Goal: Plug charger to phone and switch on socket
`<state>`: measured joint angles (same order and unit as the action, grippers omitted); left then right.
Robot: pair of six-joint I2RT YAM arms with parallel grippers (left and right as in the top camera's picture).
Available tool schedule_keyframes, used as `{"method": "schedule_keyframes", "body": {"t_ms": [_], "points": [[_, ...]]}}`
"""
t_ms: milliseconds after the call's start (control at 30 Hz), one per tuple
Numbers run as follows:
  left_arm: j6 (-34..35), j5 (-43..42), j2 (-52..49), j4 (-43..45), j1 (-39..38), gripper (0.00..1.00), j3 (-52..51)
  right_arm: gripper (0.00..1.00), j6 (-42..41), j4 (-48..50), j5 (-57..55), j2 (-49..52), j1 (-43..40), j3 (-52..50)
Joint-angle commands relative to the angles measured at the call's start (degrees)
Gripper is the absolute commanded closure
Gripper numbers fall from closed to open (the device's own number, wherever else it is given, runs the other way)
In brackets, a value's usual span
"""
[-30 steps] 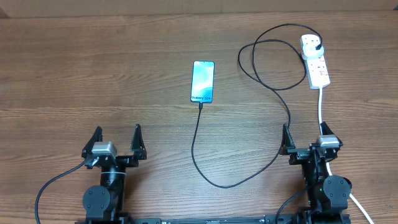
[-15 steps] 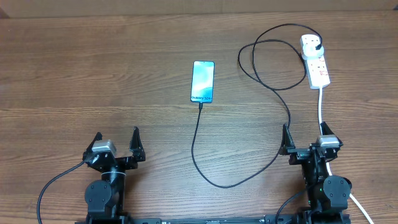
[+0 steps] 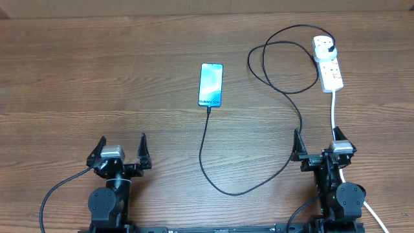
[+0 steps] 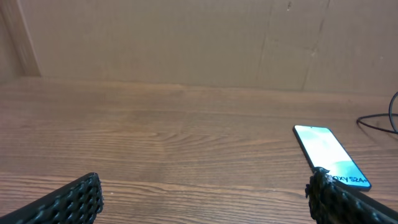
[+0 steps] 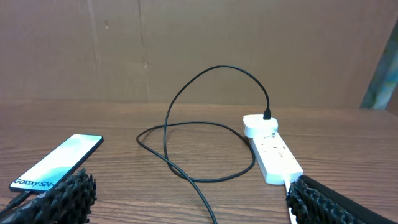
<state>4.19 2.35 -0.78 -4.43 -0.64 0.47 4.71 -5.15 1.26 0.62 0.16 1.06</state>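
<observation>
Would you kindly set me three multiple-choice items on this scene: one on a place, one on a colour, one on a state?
1. Where does the socket lie?
A. far right
B. near left
C. dead centre
2. What colour is the phone screen?
A. red
B. blue-cyan
C. green
3. How do the left hand and right hand stand?
A. both shut
B. both open, empty
C. only the left open
Answers: 1 A, it sits beyond the right hand; 2 B, bright blue-cyan behind dark lettering; 3 B, each spread wide with nothing between.
</observation>
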Motion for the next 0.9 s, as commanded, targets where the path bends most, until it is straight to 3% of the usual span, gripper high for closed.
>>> {"method": "schedule_keyframes", "body": {"t_ms": [0,867], "points": [[-2.75,-0.39,0.63,-0.09,-0.26,0.00,-0.20,0.00,0.26,0.31,-0.31,-0.46,0.42,-0.61],[-2.93,-0.28,0.57,0.11,-2.27,0.00,-0.20,0.00,0.28,0.31,-0.33,-0.44,0.42,-0.61]]}}
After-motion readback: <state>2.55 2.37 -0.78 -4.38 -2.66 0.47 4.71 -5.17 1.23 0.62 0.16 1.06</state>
